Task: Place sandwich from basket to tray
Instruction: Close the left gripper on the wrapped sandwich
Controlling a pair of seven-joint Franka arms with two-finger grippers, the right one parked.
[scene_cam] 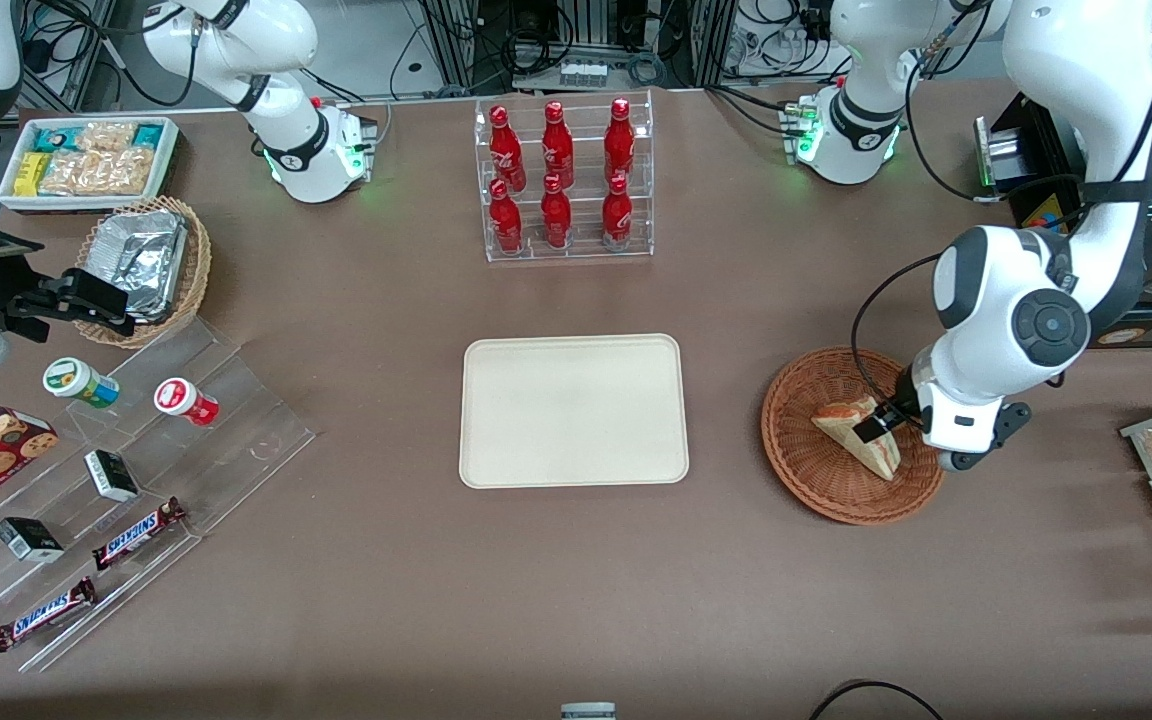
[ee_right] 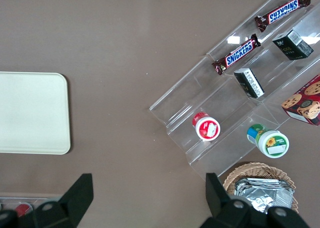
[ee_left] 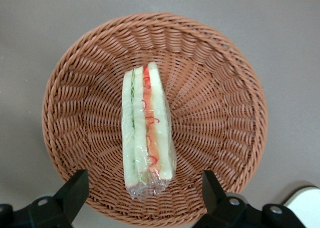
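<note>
Wicker basket (ee_left: 90,88) held the sandwich (ee_left: 146,133); my gripper (ee_left: 145,195) hovered wide open, empty, probably needing to drop straight astride it.

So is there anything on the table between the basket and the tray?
No. The front view shows only bare brown tabletop between the basket and the tray.
</note>
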